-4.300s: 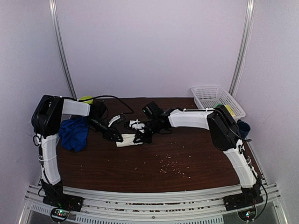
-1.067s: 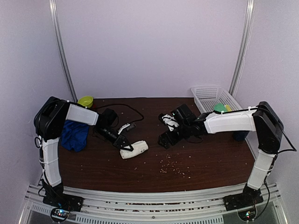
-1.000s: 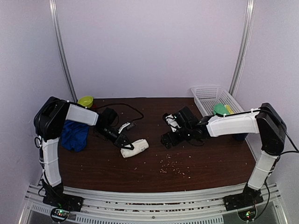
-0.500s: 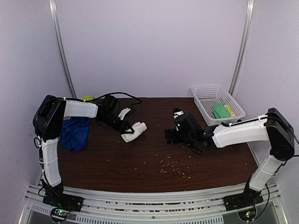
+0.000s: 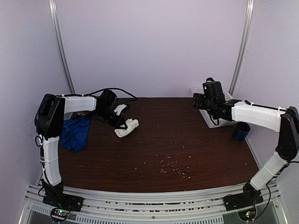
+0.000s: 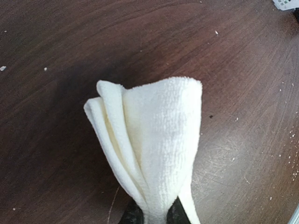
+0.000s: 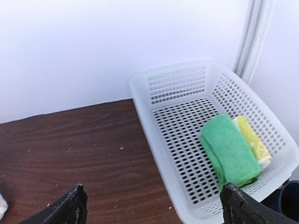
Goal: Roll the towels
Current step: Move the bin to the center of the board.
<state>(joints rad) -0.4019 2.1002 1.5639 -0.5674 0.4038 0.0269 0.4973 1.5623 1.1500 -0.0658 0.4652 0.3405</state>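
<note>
Cream-white towel (image 6: 159, 140), already wound into a loose roll with its layered edges showing at one side, is pinched around its middle by the left end effector (image 6: 152, 215), whose fingers are clamped together on the cloth. That grip probably serves to keep the coil from springing open while it is carried. The roll sits over the left rear part of the worktop (image 5: 187, 149); whether it hangs clear of the wood or rests on it is hard to tell from either view. The blue towel (image 5: 74, 133) lies in a crumpled heap at the far left, beside the left arm, not yet rolled. The right end effector (image 7: 153, 196) is at the right rear with its fingers spread wide and nothing between them, facing the white mesh basket (image 7: 187, 84), likely because rolled cloths go there: a green cloth (image 7: 229, 151) and a yellow cloth (image 7: 252, 137) lie side by side inside it. Counted: two towels to roll, one done and one not; two cloths in one basket; one dark cup (image 5: 240, 131) near the right edge; many pale crumbs (image 5: 170, 168) scattered on the wood.
</note>
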